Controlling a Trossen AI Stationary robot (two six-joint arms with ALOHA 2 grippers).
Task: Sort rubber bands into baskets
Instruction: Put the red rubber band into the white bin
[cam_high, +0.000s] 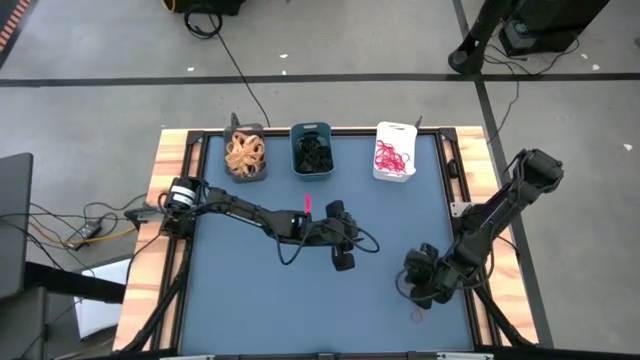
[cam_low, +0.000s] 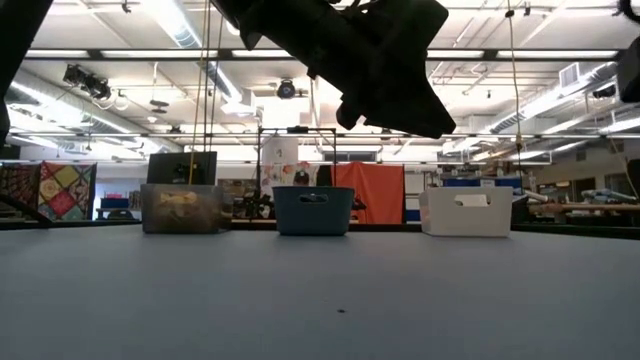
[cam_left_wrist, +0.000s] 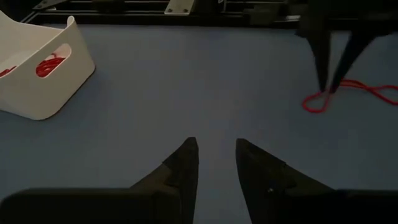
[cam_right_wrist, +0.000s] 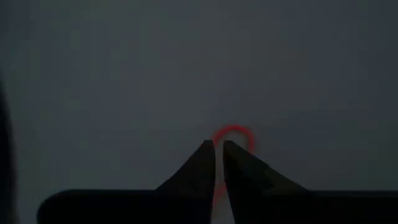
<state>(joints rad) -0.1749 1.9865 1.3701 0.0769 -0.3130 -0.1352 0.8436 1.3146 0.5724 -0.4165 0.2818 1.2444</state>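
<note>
A red rubber band (cam_left_wrist: 323, 101) lies on the blue table near its near right corner; it also shows in the high view (cam_high: 417, 316). My right gripper (cam_right_wrist: 219, 144) is just above it, nearly shut. My left gripper (cam_left_wrist: 216, 149) is open and empty over the middle of the table (cam_high: 344, 262), pointing toward the right gripper. At the far edge stand the dark grey basket (cam_high: 245, 153) with tan bands, the teal basket (cam_high: 312, 148) with black bands and the white basket (cam_high: 394, 152) with red bands. My right gripper has the red rubber band below its two fingertips (cam_left_wrist: 328, 81). One small loop (cam_right_wrist: 234, 133) shows past the tips and a strand runs back beneath the fingers. The fingers come from above, pointing down. The whole band (cam_left_wrist: 370, 92) lies slack on the table.
The three baskets stand in a row along the far edge, seen side on in the low view: grey (cam_low: 182, 208), teal (cam_low: 313, 210), white (cam_low: 466, 211). The left arm (cam_high: 250, 212) stretches across the table's middle. Wooden rails (cam_high: 170, 200) border the table's left and right sides.
</note>
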